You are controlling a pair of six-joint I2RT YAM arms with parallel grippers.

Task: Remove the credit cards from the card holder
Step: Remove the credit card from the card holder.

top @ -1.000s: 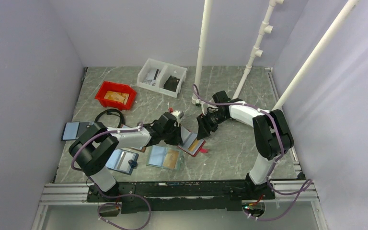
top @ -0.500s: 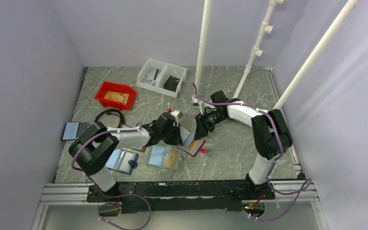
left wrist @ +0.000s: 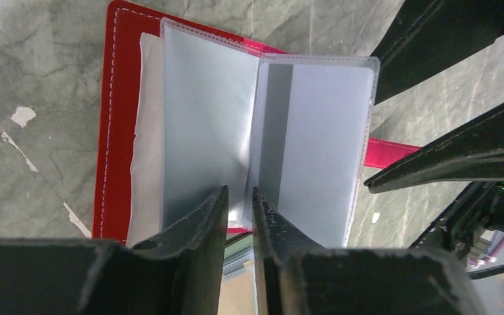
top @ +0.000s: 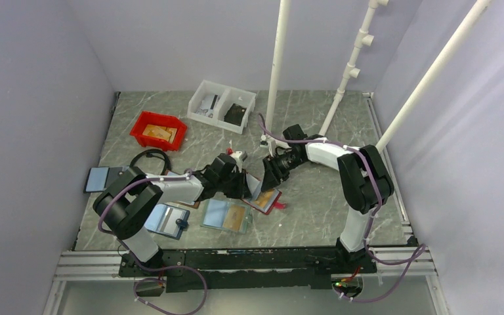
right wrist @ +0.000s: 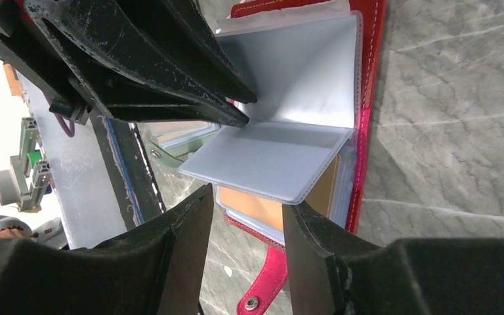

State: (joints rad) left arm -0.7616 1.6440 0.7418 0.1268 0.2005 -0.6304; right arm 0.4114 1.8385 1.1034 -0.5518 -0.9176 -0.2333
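The red card holder [top: 266,199] [left wrist: 115,118] lies open on the marble top with its clear sleeves fanned up and its pink tab [right wrist: 269,279] pointing away. A pale grey credit card [left wrist: 315,138] with a dark stripe sits in the raised sleeve. A tan-orange card [right wrist: 269,207] shows in the sleeve beneath. My left gripper [left wrist: 239,197] [top: 245,184] stands astride the sleeves' fold, open by a narrow gap. My right gripper [right wrist: 249,203] [top: 269,176] is partly open, its tips at the free edge of the raised sleeve [right wrist: 275,161], clamping nothing.
A teal holder with an orange card [top: 226,215] and a blue holder [top: 167,220] lie near the front. A dark holder [top: 102,178] sits at the left. A red bin [top: 159,130], a white bin [top: 221,105] and a white post [top: 277,72] stand behind.
My right gripper has slid left toward the holder and its jaws have narrowed a little. My left jaws have eased apart slightly at the fold.
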